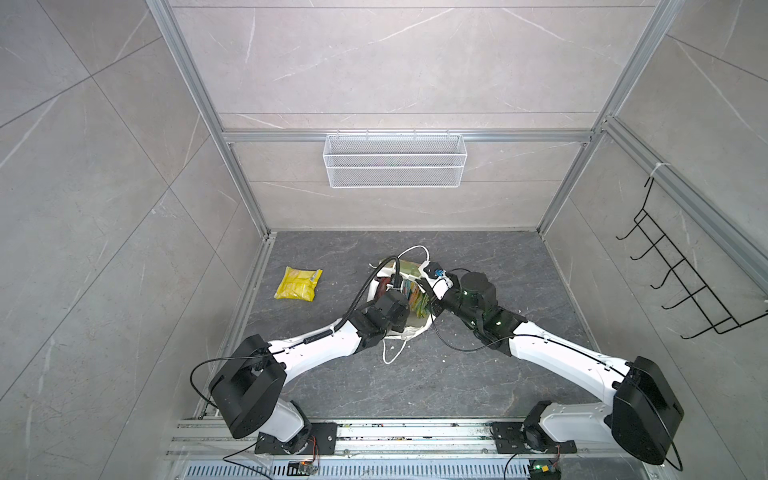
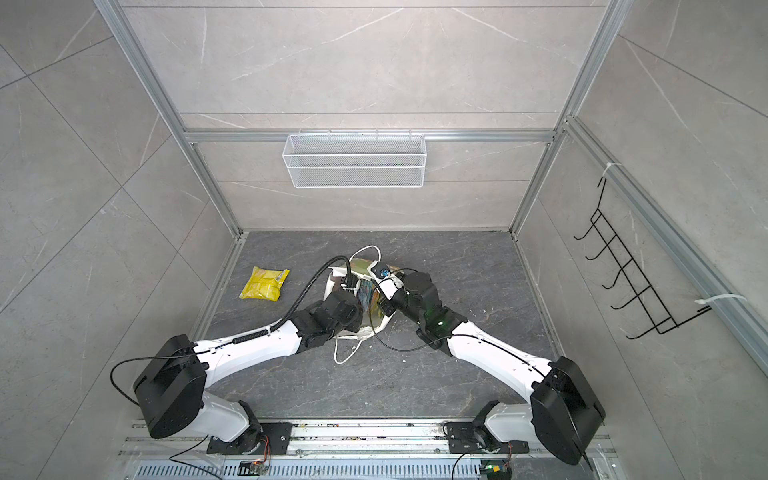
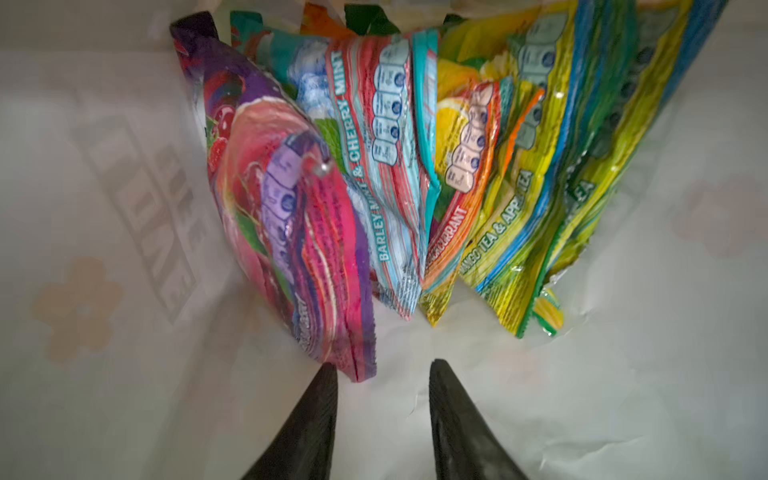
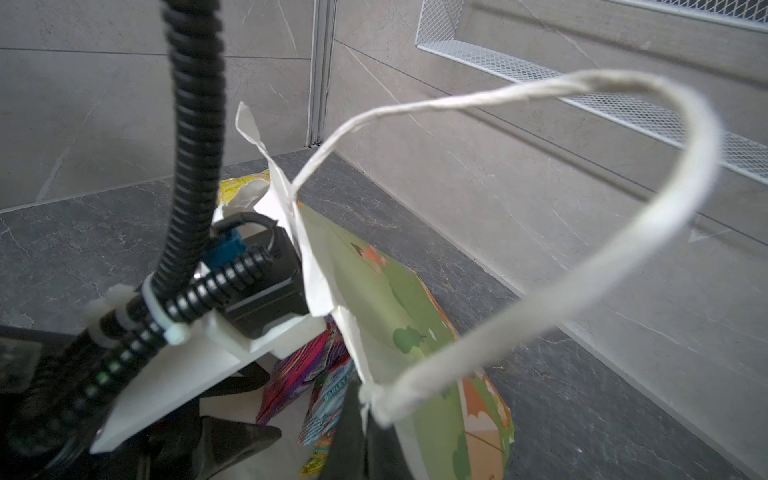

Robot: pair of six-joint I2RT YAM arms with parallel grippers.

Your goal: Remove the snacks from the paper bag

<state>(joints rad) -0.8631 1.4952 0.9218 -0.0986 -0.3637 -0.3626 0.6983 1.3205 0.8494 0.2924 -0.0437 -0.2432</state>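
**A:** Where do the packets lie from the left gripper [image 3: 382, 365]?

**B:** Straight ahead of it, inside the bag [image 3: 104, 249]. They stand on edge in a row like files, long axes running away from the jaws. The purple packet [image 3: 286, 216] is nearest. Its bottom corner sits just beside one fingertip [image 3: 328, 374], in the gap.

**A:** And the jaws?

**B:** Spread, with just that corner between them. The likely next step is to close on that purple edge.

**A:** Is the right arm any nearer?

**B:** No. The right gripper [image 4: 358, 430] is at the bag's rim near a cord handle [image 4: 623, 257]. Its jaws are pressed together, apparently pinching the paper to hold the mouth open.

**A:** How do the other packets look?

**B:** Glossy and crinkled. A teal-red packet [image 3: 386, 166] leans on the purple one. Next come an orange-red packet [image 3: 465, 178] and two green-yellow packets [image 3: 523, 208], packed close. They look slippery and likely to drag a neighbour along.

**A:** Is anything out already?

**B:** One yellow packet [image 1: 298, 284] lies flat on the table [image 1: 478, 374], well apart from the bag.
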